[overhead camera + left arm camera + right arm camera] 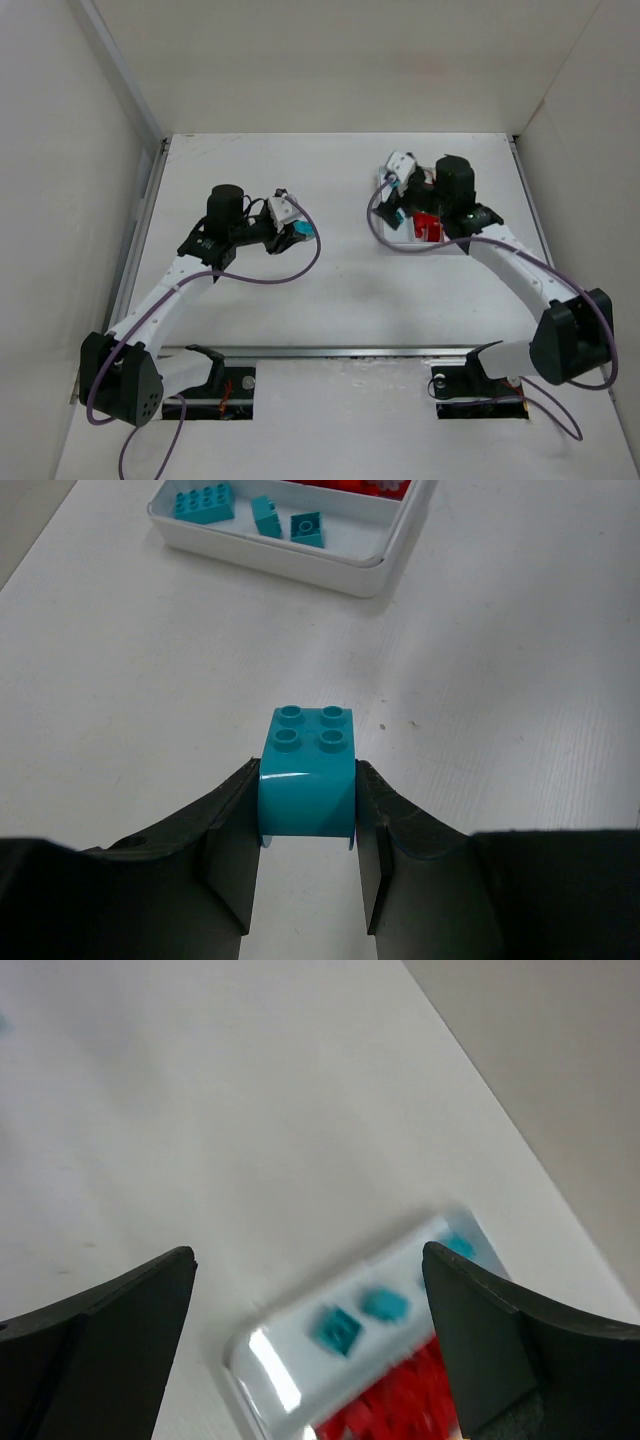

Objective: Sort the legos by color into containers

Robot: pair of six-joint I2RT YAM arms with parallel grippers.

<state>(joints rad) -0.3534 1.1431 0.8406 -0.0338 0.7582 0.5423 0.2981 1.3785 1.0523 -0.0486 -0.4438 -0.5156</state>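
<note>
Gripping a teal-blue plastic lego brick (307, 780) with four studs on top and a curved, shiny front face, the left hand (308, 815) is clenched on it from both sides. Its two black fingers (230, 865) press against the left and right faces of the brick. The brick sits at the fingertips, studs up, and in the left wrist view the bare white desk (500, 700) is seen under and around it. From above, the brick (301, 231) shows as a small teal spot at the end of the left arm, near the middle of the desk and well apart from the tray.

The shallow white rectangular plastic tray (290, 568) lies further ahead of the left hand, on the right half of the desk. In its nearest compartment lie three small teal-blue pieces (266, 515): one wider flat brick with several studs and two smaller ones beside it. The compartment behind it holds red pieces (340, 484), cut by the picture's edge. In the top view the red pieces (428, 228) are partly covered by the right arm.

The right hand (308, 1255) is released, with its dark fingers (120, 1320) spread wide and nothing between them. It hangs above the desk beside the tray's corner (262, 1355). This wrist picture is blurred, but teal pieces and red ones are recognisable in the tray.
</note>
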